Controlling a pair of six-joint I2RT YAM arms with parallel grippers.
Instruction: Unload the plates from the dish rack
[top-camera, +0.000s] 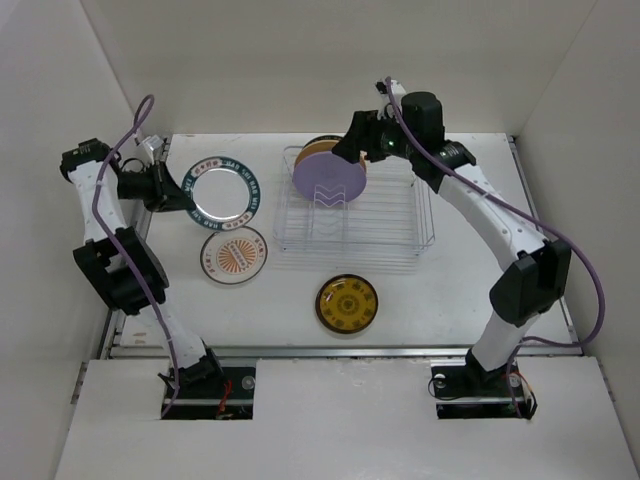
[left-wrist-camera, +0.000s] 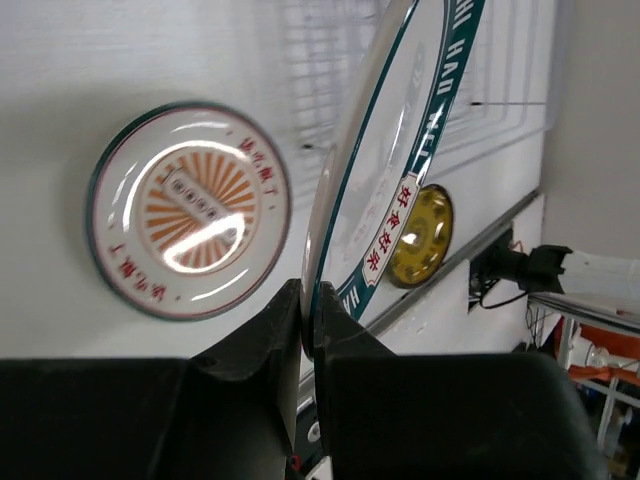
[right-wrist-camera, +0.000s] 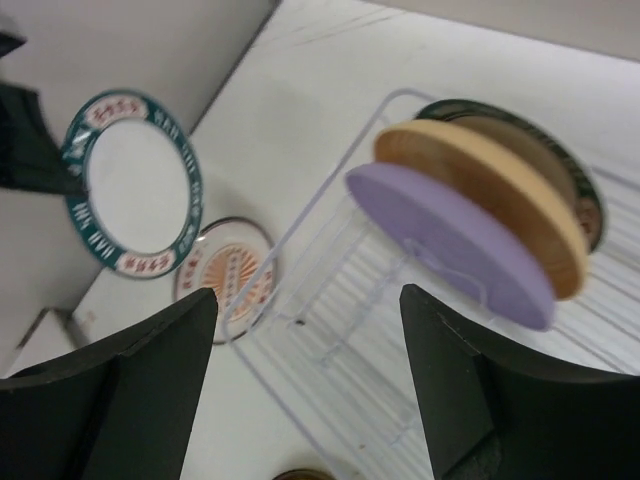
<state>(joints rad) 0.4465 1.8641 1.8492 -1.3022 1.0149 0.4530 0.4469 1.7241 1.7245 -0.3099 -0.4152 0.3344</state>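
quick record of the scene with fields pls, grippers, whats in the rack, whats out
left gripper: shut on teal-rimmed plate, at its rim, left of dish rack
right gripper: open, over the rack by lilac plate
in rack: lilac plate, tan plate, one darker plate behind, all upright
on table: sunburst plate, brown-and-yellow plate, flat
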